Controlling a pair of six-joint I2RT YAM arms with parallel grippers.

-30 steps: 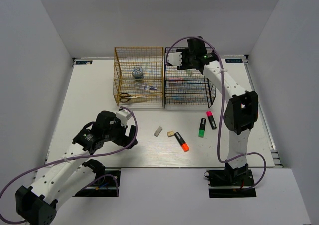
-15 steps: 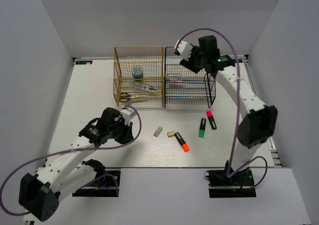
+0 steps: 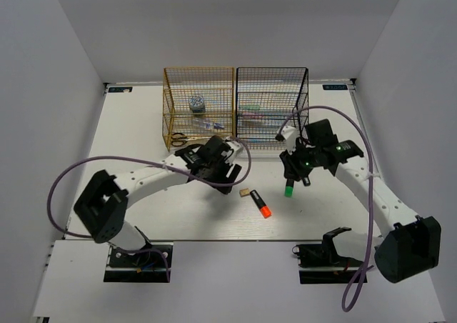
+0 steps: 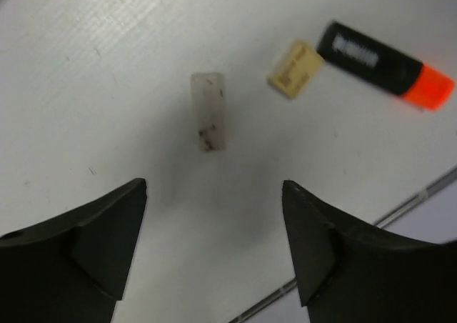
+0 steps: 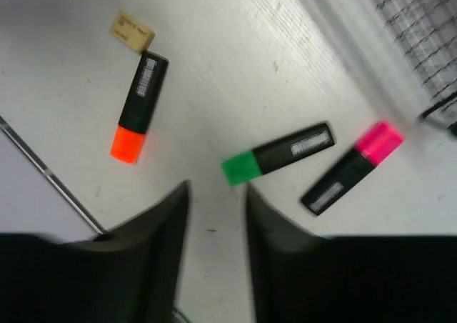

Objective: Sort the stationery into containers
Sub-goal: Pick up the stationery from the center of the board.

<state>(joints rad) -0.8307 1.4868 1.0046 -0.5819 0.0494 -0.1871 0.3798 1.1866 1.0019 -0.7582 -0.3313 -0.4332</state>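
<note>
A white table (image 3: 136, 137) is spread below the left gripper (image 4: 214, 194) and the right gripper (image 5: 218, 194). Fine parallel grooves are seen in its top. It is enclosed by plain pale grey walls: a back wall (image 3: 214, 23) beyond both grippers, a left wall (image 3: 43, 87) and a right wall (image 3: 421, 66) outward of each. Even light is cast, and only soft shadows are thrown beneath the grippers.

- The left arm (image 3: 150, 179) is stretching forward and rightward; the left gripper (image 4: 213, 194) is pointing down, its jaws standing wide apart, nothing between them.
- The right arm (image 3: 371, 187) is bending inward; the right gripper (image 5: 216, 194) is pointing down, its jaws narrowly parted, gripping nothing.
</note>
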